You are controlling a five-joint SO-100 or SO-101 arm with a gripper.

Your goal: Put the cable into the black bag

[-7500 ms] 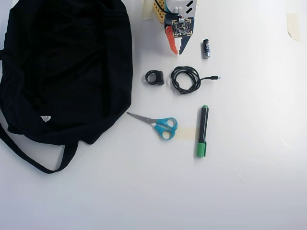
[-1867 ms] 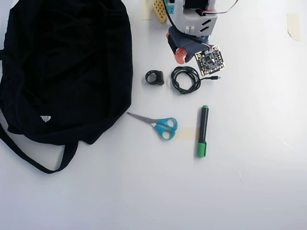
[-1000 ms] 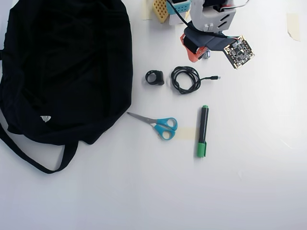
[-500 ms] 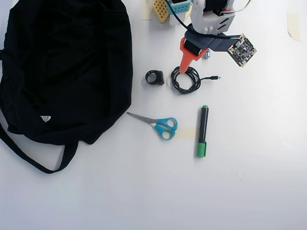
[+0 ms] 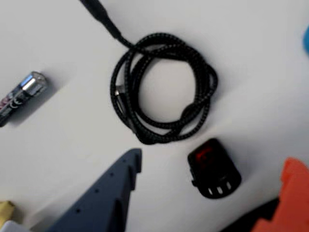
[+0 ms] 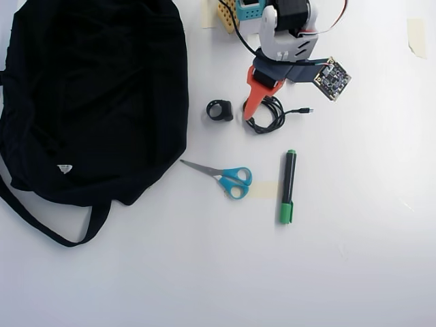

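Approach step: gripper (image 5: 203,198), jaws spread and empty, hovers beside the coiled black braided cable (image 5: 161,89); next it must descend, clamp the coil, then carry it to the black fabric bag (image 6: 95,95).

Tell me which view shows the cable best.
The wrist view: the coiled cable fills the frame centre, braid and loops clear, nothing covering it. In the overhead view the cable is small, partly hidden under the gripper, only its plug end sticking out right.
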